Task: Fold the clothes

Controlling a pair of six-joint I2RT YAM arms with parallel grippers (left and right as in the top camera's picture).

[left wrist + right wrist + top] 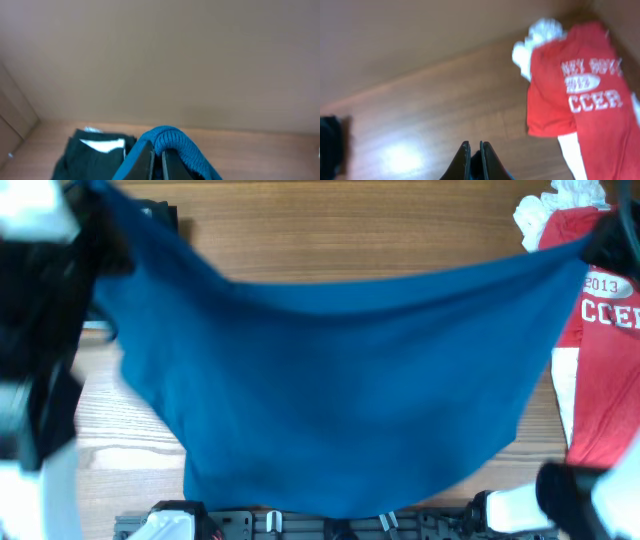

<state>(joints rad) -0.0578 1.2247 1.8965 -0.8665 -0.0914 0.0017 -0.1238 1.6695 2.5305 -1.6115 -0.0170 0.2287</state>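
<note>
Overhead, the dark-blue shirt [340,400] hangs spread above the worktop [330,230], one corner pinched in the left tool [156,159], the other in the right tool [475,156] — no fold made yet. The red T-shirt [605,370] lies loose at the right edge — most of the job looks left.
</note>
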